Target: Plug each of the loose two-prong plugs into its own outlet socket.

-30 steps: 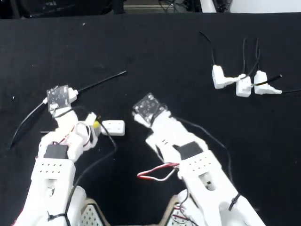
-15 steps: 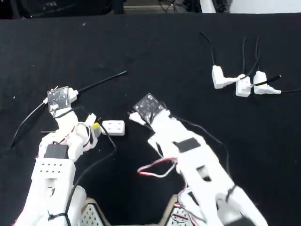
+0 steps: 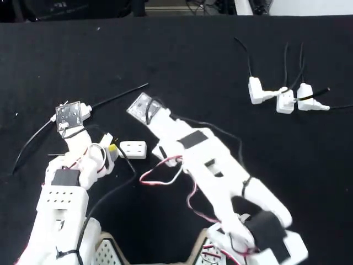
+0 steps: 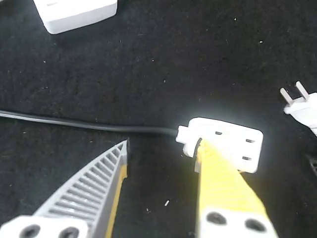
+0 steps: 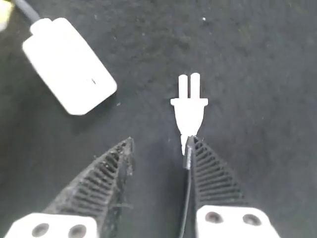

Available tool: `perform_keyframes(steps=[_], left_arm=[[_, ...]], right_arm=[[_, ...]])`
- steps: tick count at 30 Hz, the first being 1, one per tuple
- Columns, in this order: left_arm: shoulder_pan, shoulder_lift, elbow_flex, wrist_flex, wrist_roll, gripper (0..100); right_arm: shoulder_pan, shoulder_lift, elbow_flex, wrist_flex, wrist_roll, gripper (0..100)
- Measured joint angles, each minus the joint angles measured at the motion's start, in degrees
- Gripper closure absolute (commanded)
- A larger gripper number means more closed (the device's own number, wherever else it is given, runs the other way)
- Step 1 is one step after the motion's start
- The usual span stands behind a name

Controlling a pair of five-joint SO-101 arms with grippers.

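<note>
**Both grippers open over socket and plug**

The left gripper (image 4: 161, 146) hangs with its fingers apart, the yellow one at the edge of a white cabled outlet socket (image 4: 225, 144). Beyond it, the right gripper (image 5: 160, 144) is also spread. One black fingertip is just beside a white two-prong plug (image 5: 189, 106) lying on the black table (image 3: 182, 55). At the far right, three white cabled blocks (image 3: 285, 101) sit close together.

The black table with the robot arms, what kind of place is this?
Probably a robot practice bench: a table under black cloth, the white left arm and right arm side by side, and an outlet socket and loose plug laid out.
</note>
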Motion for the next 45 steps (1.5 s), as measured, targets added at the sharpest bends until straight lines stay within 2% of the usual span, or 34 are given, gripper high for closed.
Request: perform_keyframes(steps=[7, 18, 21, 26, 33, 37, 40, 45], left_arm=[[-2.73, 0.0, 0.0, 0.0, 0.0, 78], [-2.73, 0.0, 0.0, 0.0, 0.0, 78], [-2.73, 0.0, 0.0, 0.0, 0.0, 78], [-2.73, 0.0, 0.0, 0.0, 0.0, 78], [-2.73, 0.0, 0.0, 0.0, 0.0, 78], [-2.73, 0.0, 0.0, 0.0, 0.0, 78], [-2.73, 0.0, 0.0, 0.0, 0.0, 78], [-2.73, 0.0, 0.0, 0.0, 0.0, 78]], right_arm=[[5.01, 10.9, -10.29, -0.7, 2.2, 83.5], [4.92, 21.8, -16.53, 1.58, 2.99, 85.1], [5.01, 22.24, -16.53, 1.58, 5.1, 99.5], [5.01, 21.1, -16.53, 1.76, 5.1, 98.8], [5.01, 11.34, -10.46, 6.33, 4.48, 98.8], [9.76, 6.15, -10.64, 14.68, 10.9, 98.8], [14.24, 0.79, -16.62, 23.82, 15.65, 98.8], [16.7, -3.87, -26.99, 38.77, 29.63, 98.8]])
